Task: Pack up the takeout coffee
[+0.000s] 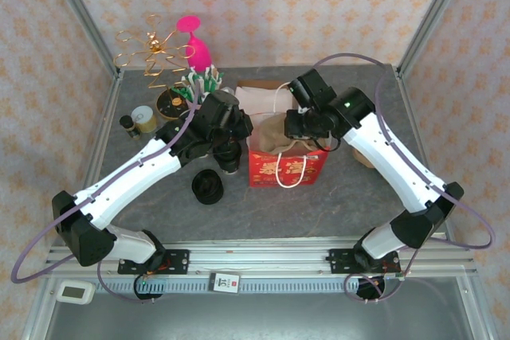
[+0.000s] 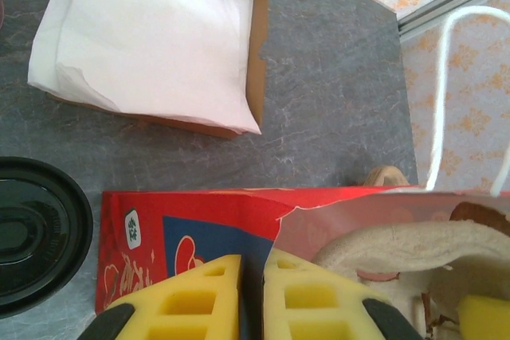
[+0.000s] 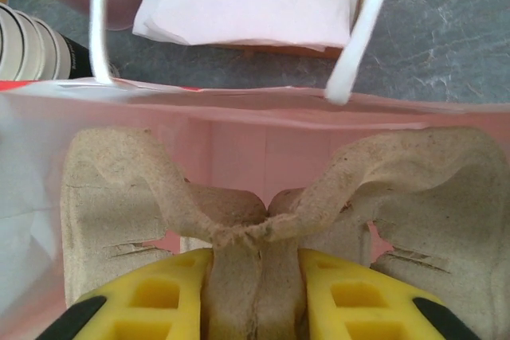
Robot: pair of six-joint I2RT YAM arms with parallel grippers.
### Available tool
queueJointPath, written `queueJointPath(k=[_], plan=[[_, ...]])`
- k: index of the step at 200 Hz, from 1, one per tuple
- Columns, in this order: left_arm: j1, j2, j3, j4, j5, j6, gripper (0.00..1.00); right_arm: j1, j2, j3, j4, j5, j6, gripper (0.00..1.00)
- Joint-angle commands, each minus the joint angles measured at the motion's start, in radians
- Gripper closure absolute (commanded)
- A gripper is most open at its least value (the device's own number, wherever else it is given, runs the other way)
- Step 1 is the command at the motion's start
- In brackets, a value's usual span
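Teamwork at the red bag (image 1: 287,171), centre table: the right gripper (image 3: 255,272) is clamped on the centre fold of the pulp carrier (image 3: 398,197), which hangs inside the bag, likely so it drops level. The left gripper (image 2: 253,292) pinches the bag's left wall, seemingly keeping the mouth open and steady. A napkin box (image 2: 151,37) sits just beyond, far side.

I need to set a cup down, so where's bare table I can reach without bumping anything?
Bare table runs along the near edge, in front of the red bag and black lid. The back-right corner beside the napkin box is free too. Crowded: back-left around the wire stand and jar; the bag holds the cup carrier.
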Motion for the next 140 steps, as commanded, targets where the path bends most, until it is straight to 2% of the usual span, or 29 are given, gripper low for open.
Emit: queueJointPath(k=[1, 27, 76, 140], plan=[[0.003, -0.012, 0.033, 0.029, -0.01, -0.016, 0.86, 0.005, -0.025, -0.028, 0.016, 0.025, 0.026, 0.74], [0.003, -0.01, 0.023, 0.056, 0.038, -0.02, 0.86, 0.012, -0.007, -0.039, 0.072, 0.008, 0.046, 0.75], [0.002, -0.011, 0.02, 0.06, 0.062, -0.015, 0.86, 0.015, 0.033, -0.065, 0.112, 0.017, 0.062, 0.75], [0.002, -0.023, -0.01, 0.068, 0.042, -0.031, 0.86, 0.025, 0.047, -0.15, 0.151, 0.038, 0.079, 0.74]])
